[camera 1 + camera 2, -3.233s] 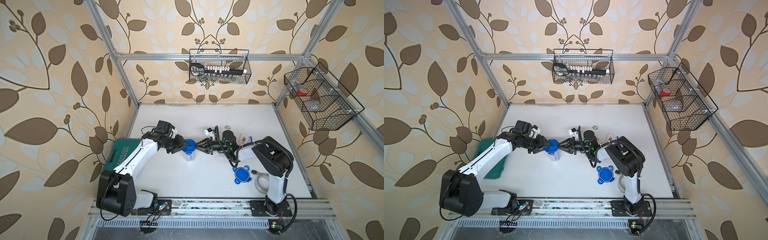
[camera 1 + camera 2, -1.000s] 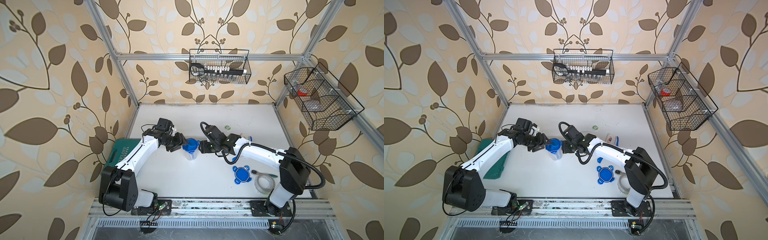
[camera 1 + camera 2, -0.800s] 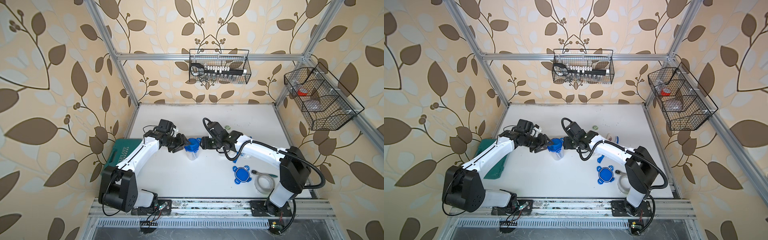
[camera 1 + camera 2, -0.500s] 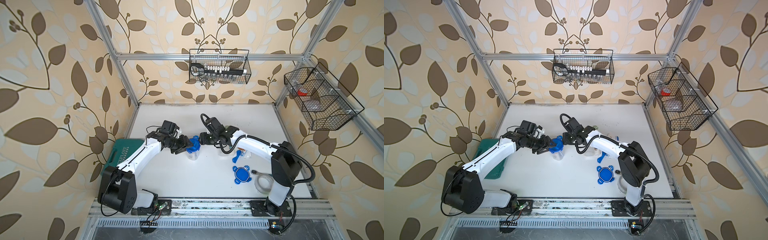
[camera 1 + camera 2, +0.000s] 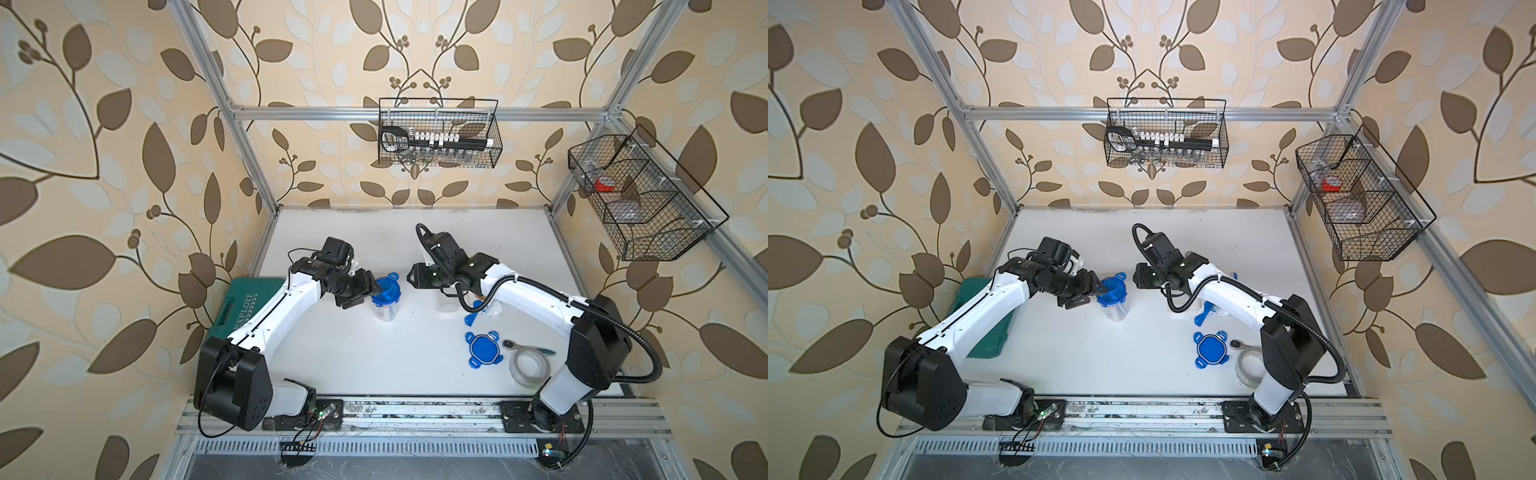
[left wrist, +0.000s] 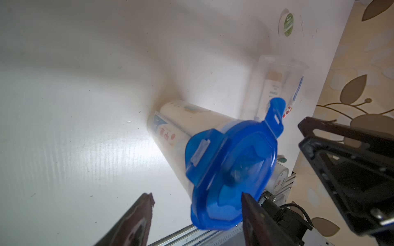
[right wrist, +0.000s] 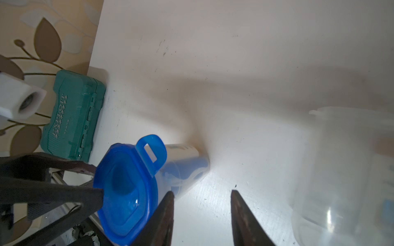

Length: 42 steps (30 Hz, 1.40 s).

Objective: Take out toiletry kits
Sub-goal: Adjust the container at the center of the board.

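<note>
Between the left gripper's spread fingers sits the edge of the blue lid. One finger touches its rim and nothing is pinched. Over the last second the right gripper has shifted along the lid's side. It now stands just clear of it, its fingers apart and empty over bare table. One tab stands flipped up, yet the lid still caps the jar, so the toiletry kit stays shut in behind it. Beyond the left fingertips, the open jar is empty, the second kit already taken out. Probably the remaining tabs must be released first.
</note>
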Each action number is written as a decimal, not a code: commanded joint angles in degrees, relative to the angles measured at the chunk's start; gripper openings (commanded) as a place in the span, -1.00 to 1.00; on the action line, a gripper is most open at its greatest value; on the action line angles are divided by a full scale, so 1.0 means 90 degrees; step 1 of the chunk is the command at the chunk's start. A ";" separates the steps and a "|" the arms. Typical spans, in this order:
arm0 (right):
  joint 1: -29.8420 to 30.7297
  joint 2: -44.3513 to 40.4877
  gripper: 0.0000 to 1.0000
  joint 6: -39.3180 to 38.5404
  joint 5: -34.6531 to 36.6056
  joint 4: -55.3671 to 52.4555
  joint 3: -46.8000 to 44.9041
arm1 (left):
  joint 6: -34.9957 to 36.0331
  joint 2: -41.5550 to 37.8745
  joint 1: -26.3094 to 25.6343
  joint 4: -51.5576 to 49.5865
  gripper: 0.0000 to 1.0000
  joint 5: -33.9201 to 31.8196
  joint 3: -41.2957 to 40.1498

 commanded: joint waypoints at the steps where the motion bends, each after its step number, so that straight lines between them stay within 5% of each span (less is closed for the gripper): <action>1: 0.0010 0.0411 -0.20 -0.0080 0.0130 -0.0506 0.0271 | 0.0382 -0.0124 -0.0017 -0.0354 0.35 -0.0350 0.0292; 27: 0.0318 0.2521 -0.23 -0.0409 0.0038 -0.1507 0.3054 | 0.0697 0.0275 -0.0133 -0.0017 0.23 0.0560 0.0137; 35: 0.0152 0.2174 -0.11 -0.0509 0.0248 -0.1560 0.2850 | 0.0650 0.0368 -0.0143 -0.0067 0.25 0.0614 0.0228; 39: -0.0039 0.1403 -0.06 -0.0419 0.0075 -0.1141 0.2012 | 0.0600 0.0163 -0.0128 -0.0320 0.32 0.0211 0.0375; 42: -0.0302 0.0548 -0.21 -0.0275 -0.0575 -0.0227 0.0871 | 0.0599 0.0023 -0.0090 -0.0484 0.37 0.0042 0.0430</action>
